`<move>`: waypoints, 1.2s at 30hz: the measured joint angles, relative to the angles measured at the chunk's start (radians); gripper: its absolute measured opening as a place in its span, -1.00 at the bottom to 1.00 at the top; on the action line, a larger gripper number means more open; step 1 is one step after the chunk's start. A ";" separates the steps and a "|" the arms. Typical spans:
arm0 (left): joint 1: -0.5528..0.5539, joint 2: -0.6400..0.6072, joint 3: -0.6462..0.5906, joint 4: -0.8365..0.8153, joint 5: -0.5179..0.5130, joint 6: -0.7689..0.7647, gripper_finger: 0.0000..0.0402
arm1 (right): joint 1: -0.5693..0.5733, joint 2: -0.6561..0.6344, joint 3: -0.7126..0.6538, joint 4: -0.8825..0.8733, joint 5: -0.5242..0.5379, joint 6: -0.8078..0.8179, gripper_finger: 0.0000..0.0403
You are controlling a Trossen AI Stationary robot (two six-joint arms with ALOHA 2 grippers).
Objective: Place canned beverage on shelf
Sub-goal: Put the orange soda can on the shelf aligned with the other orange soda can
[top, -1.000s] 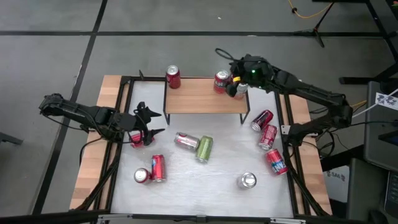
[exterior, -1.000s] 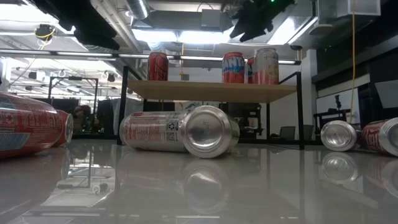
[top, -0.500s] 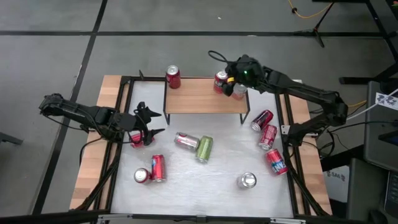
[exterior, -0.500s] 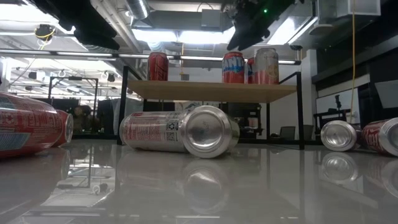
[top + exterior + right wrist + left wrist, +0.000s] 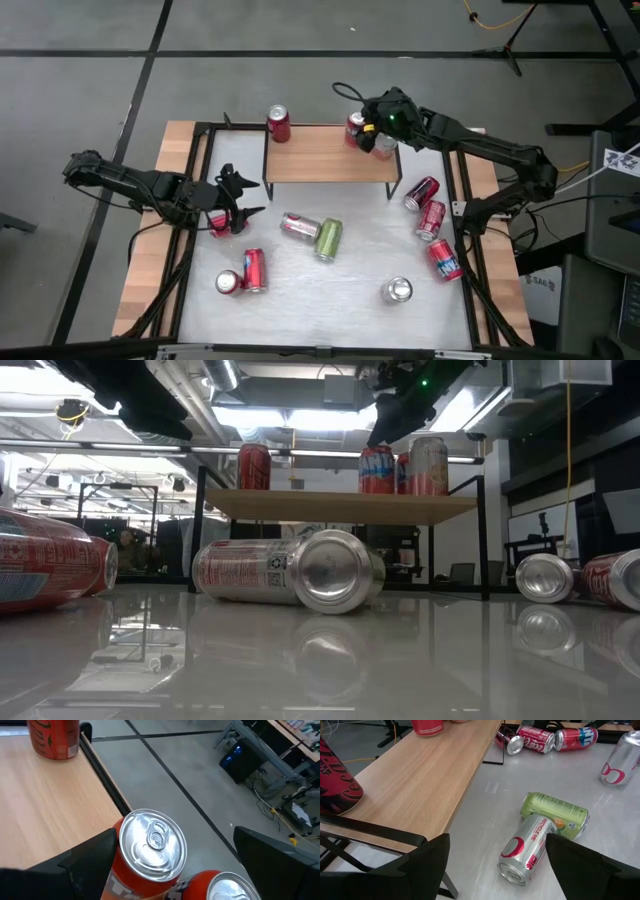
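Note:
The shelf [image 5: 320, 155] stands at the table's far side on its thin black legs. Upright on its wood top [image 5: 45, 795] are a red can [image 5: 278, 123] at the far left corner and an orange can [image 5: 150, 845] beside two other cans at the far right corner. My right gripper [image 5: 362, 122] hovers open just above the orange can [image 5: 377, 468], one finger on either side of it, touching nothing. My left gripper [image 5: 240, 198] waits open at the table's left, above a red can [image 5: 218, 222].
Loose cans lie on the white table: a silver one [image 5: 300, 226] against a green one [image 5: 329, 238] in the middle, two red ones [image 5: 245, 275] near left, three red ones [image 5: 431, 220] along the right. A silver can [image 5: 398, 290] stands near right.
My right gripper has shifted a little toward the table's left and far edges above the shelf's right-hand cans, sunk slightly and turned at the wrist, staying open. The cans have not moved.

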 joint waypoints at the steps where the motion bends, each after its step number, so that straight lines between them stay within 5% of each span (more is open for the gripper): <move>1: 0.000 0.000 0.000 0.000 0.000 0.000 0.59 | 0.000 0.000 0.000 0.000 0.009 0.000 0.94; 24: 0.000 0.000 0.000 0.000 0.001 0.000 0.59 | 0.021 -0.033 0.000 0.059 0.035 0.009 0.94; 36: 0.000 0.002 0.000 0.012 0.013 -0.179 0.59 | 0.277 -0.101 0.000 0.058 0.029 0.009 0.94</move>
